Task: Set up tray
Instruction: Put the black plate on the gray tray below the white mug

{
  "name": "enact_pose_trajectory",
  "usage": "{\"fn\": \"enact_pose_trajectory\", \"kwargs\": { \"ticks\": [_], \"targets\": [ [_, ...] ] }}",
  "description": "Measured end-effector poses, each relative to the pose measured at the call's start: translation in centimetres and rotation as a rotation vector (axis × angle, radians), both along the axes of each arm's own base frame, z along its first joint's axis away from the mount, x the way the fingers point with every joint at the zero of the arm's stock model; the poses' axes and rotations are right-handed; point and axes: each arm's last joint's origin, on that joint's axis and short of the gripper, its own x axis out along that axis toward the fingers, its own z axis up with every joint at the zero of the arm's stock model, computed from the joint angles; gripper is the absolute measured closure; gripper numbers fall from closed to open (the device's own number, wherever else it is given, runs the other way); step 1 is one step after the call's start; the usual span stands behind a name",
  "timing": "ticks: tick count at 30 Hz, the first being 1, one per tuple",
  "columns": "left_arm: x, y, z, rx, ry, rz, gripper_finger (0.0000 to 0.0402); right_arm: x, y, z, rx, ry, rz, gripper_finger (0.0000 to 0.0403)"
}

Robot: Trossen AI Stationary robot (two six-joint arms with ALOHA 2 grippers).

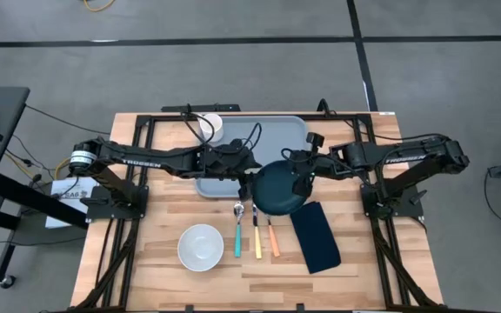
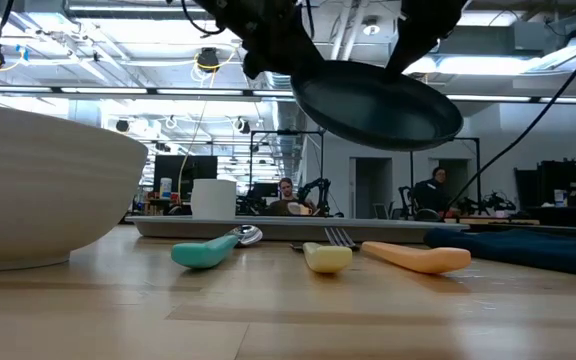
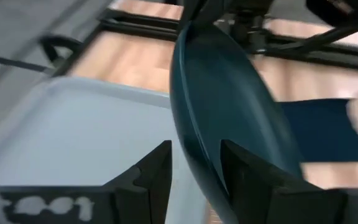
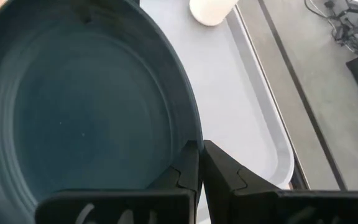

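The dark navy round plate [image 1: 278, 191] hangs in the air, tilted [image 2: 378, 105], over the near right part of the light grey-blue tray [image 1: 272, 130] and the table beside it. My right gripper [image 4: 201, 146] is shut on its rim, reaching in from the table's right [image 1: 301, 174]. My left gripper [image 3: 194, 149] is open at the plate's left rim [image 1: 249, 172]. One finger stands on each side of the rim [image 3: 188, 155], with a gap showing by the outer finger [image 3: 160, 171]. A white cup [image 1: 209, 128] stands in the tray's far left corner. My right gripper pinches the plate's rim [image 4: 193, 130] on its right far side between the two fingers. It reaches in from the table's right. The plate is lifted clear of tray and table and sits tilted, its hollow side toward the wrist camera [image 4: 79, 106].
On the wood near the tray lie a teal-handled spoon [image 1: 238, 230], a yellow-handled knife [image 1: 256, 235] and an orange-handled fork [image 1: 272, 236]. A white bowl [image 1: 201, 246] stands to their left. A folded navy napkin [image 1: 314, 236] lies to their right. People sit in the room beyond [image 2: 286, 192].
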Motion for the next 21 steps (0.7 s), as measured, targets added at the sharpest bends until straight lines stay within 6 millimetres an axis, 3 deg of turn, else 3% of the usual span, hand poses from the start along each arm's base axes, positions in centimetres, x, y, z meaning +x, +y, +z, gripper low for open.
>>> {"fn": "enact_pose_trajectory", "kwargs": {
  "ticks": [8, 21],
  "targets": [
    [0.0, 0.3, 0.6, 0.125, 0.016, 0.097, 0.0278, 0.1, -1.3, 0.1, 0.011, -0.014, -0.049, 0.0400],
    [1.1, 0.6, -1.2, 0.246, 0.100, 0.148, 0.0278, 0.4, -1.7, 0.4, 0.031, -0.050, -0.051, 0.0400]
  ]
}}
